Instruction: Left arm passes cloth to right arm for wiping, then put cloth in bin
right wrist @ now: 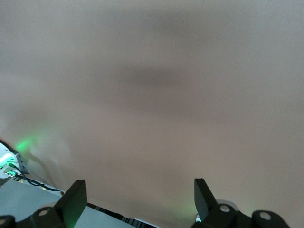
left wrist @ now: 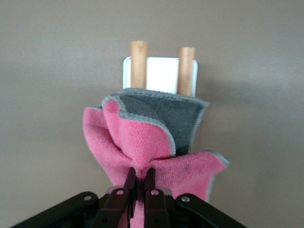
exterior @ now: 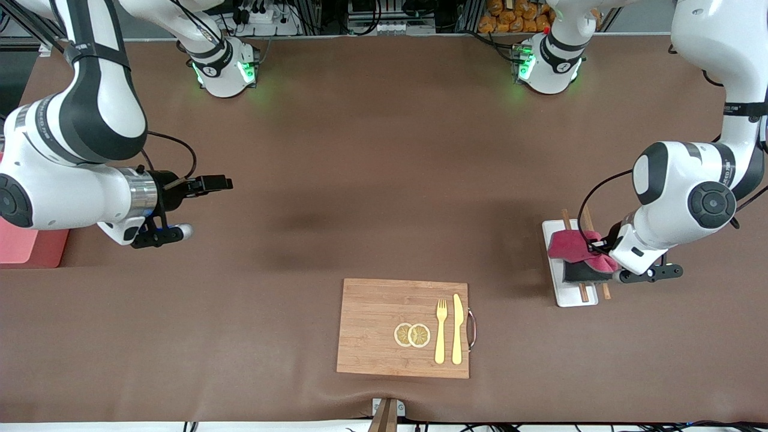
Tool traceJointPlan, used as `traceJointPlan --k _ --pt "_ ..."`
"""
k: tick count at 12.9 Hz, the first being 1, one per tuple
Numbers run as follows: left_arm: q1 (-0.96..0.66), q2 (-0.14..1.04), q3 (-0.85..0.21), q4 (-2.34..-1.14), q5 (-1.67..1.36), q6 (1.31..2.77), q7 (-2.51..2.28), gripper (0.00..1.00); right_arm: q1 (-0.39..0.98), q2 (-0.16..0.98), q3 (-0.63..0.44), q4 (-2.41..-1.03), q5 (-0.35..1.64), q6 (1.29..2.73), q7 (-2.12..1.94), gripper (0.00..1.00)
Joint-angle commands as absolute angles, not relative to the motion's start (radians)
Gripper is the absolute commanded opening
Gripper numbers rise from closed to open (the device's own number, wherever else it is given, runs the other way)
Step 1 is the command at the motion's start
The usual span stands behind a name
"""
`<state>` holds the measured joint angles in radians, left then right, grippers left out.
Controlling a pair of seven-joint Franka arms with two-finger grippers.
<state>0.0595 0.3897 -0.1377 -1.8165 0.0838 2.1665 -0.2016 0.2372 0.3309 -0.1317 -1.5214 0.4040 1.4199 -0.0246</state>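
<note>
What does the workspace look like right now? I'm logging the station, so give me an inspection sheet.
Surface: brown mat, nothing spilled seen.
Job's things: cloth pinched over the white tray; bin at the right arm's end.
Clutter: wooden sticks on tray; cutting board with fork, knife, lemon slices.
Grippers: left tool shut on cloth; right tool open, waiting over the mat.
Cables: black leads on both arms.
Surroundings: equipment along the bases.

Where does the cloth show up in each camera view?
Front view: the cloth lies on the white tray, toward the left arm's end of the table.
Left wrist view: cloth pinched by the left end effector.
Right wrist view: not in it.
Shared landmark: the tray's two wooden sticks.
</note>
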Motion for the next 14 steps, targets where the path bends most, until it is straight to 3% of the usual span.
traceJointPlan --k 1,7,11,14 --pt "0.052 0.333 -0.184 -1.807 0.097 2.126 -0.224 0.0 0.226 0.319 -0.129 -1.551 0.455 1.399 0.026 1.0" --pt "0.006 0.339 -0.391 -1.705 0.034 2.103 -0.648 0.0 0.218 0.319 -0.129 -1.565 0.549 1.396 0.091 1.0" --pt "-0.199 0.454 -0.396 -1.561 -0.017 2.124 -1.094 0.0 0.225 0.368 -0.127 -1.543 0.655 1.534 0.231 1.0" --pt "-0.322 0.558 -0.396 -1.425 -0.021 2.207 -1.398 0.0 0.235 0.454 -0.127 -1.488 0.718 1.558 0.424 1.0"
